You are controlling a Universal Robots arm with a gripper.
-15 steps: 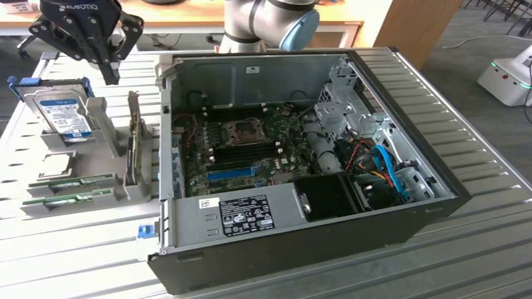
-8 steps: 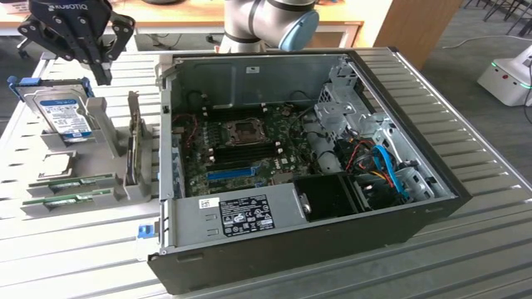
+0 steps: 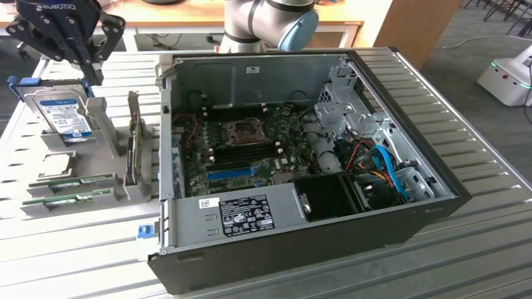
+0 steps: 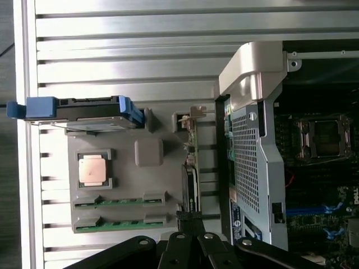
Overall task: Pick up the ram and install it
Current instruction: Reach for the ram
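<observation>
Gripper (image 3: 87,73) hangs empty, fingers pressed together, up by the hard drive (image 3: 66,115) — well apart from the ram (image 3: 75,182) in the grey holder (image 4: 129,179). A good pickup needs centring over the stick, jaws across its thin edge.

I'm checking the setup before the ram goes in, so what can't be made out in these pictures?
Ram sticks: both views, the gray holder hides their lower edges.
Memory slots: exterior view, latches too small to judge.
Gripper: exterior view, its upper body is cut off by the top edge.
</observation>
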